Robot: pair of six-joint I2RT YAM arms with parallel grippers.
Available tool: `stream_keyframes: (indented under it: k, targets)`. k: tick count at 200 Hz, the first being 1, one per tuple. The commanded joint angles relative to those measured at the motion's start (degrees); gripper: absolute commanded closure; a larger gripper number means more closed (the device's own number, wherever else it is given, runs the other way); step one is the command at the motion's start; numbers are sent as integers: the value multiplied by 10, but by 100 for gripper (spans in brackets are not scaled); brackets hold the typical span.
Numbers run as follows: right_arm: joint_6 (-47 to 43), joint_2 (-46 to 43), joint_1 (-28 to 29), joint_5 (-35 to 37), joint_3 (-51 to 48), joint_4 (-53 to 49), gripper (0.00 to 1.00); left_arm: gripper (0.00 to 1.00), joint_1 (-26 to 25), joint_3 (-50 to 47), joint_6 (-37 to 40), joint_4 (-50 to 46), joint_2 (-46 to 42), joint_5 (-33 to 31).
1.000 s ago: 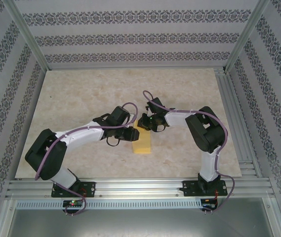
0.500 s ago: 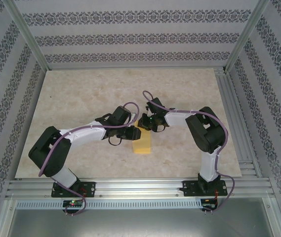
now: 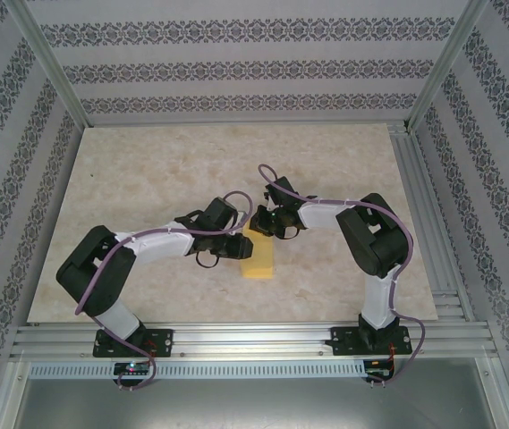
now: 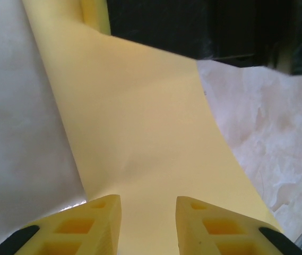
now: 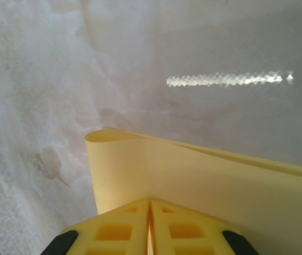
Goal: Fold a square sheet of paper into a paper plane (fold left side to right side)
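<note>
Nearest me, the aluminium rail [image 3: 254, 332] carries both arm bases. Just beyond it, the square sheet of paper [image 3: 258, 259] sits about mid-desk between the two arms. Its near part lies flat on the desk [image 3: 147, 170] and its far end is lifted.

My left tool [image 4: 148, 208] reaches in from the left with its fingers spread part way, and the yellow sheet shows beneath the gap. I judge it is there to steady the flat part so the paper does not slide, though I cannot tell whether the tips touch it.

A little farther on, my right tool [image 5: 149, 206] is pressed together, pinching the sheet's edge. From that wrist I see the paper rise and curl over in a soft loop, with no crease pressed in. I read this as the fold held halfway, the plane not yet formed.

The two tools sit very close together, so each is the other's main obstacle. Past them the marbled desk runs back to the patterned wall [image 3: 236, 71].
</note>
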Motion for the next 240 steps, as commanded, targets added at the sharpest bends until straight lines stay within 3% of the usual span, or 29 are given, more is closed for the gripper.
stream_keyframes:
  k: [1, 127, 240]
  targets:
    - [-13, 12, 4, 45, -9, -61, 90, 66, 6, -16, -15, 42, 10, 17]
    - [-19, 12, 4, 51, -2, -74, 90, 66, -4, -23, -24, 59, 44, 41]
    - [-17, 20, 5, 51, -4, -73, 89, 65, -49, -83, -22, 90, -3, 67]
